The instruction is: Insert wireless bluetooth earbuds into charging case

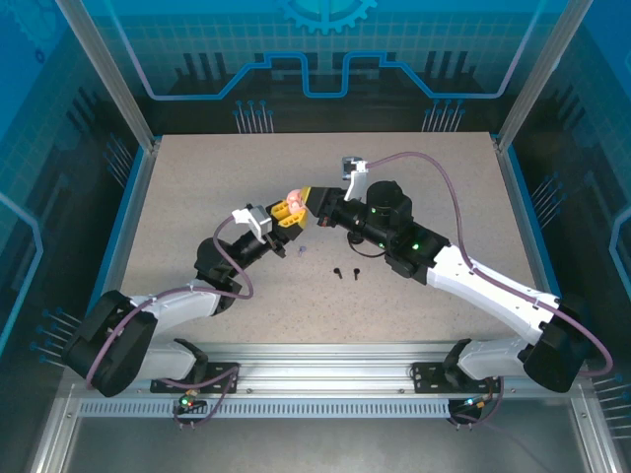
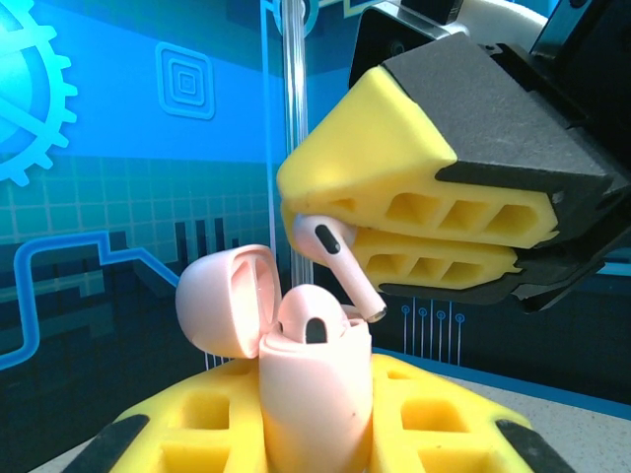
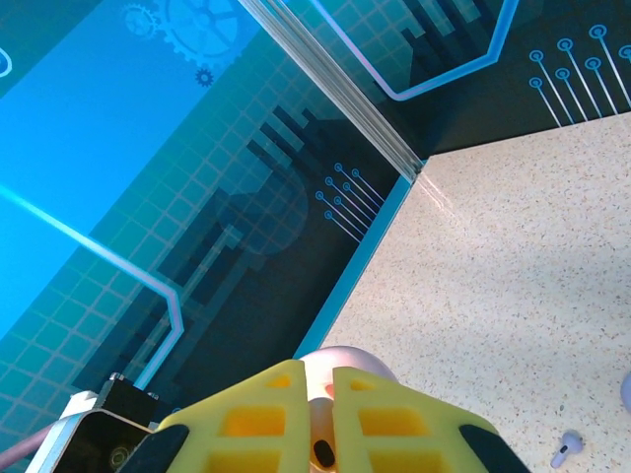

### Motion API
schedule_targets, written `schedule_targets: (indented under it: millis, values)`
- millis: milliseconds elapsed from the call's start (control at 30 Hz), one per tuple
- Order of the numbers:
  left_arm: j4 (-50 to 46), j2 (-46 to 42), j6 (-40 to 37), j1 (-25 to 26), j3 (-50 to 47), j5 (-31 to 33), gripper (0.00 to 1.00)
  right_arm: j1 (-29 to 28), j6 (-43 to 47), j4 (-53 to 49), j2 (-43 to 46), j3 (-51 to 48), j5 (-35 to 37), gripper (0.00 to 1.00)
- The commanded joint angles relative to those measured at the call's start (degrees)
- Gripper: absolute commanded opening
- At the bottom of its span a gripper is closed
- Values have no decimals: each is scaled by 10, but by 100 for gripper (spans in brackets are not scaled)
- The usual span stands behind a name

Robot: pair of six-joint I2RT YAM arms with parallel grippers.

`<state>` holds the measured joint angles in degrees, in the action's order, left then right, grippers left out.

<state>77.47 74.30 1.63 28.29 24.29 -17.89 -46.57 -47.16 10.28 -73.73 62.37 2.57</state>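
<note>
Over mid-table, the left gripper (image 2: 315,426) is clamping the open pink case (image 2: 314,379), the right gripper (image 2: 304,215) pinching a pale pink earbud (image 2: 347,271) just above it.

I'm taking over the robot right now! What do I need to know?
Left gripper: jaws shut on the pink case, lid open.
Right gripper: jaws shut on a pale pink earbud, stem down, at the case's rim.
Done: one seated bud appears to sit in the case.
Left: seat the held one. Two black earbuds and a lavender bud lie on the table.
</note>
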Motion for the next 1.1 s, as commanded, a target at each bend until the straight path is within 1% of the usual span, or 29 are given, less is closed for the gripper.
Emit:
schedule_targets:
  millis: [0, 233, 700, 867, 1067]
  values:
    - [27, -14, 12, 1, 18, -10, 0, -6, -5, 16, -7, -8, 7, 9]
    - [27, -15, 13, 4, 16, -11, 0, -4, -10, 28, -11, -8, 7, 9]
    - [27, -13, 12, 5, 14, -10, 0, 18, -21, 48, 23, 0, -5, 8]
    - [27, -14, 14, 5, 15, -10, 0, 18, -17, 48, 18, 3, -11, 8]
    - [27, -15, 21, 7, 18, -13, 0, 18, -10, 99, 6, -16, -19, 7]
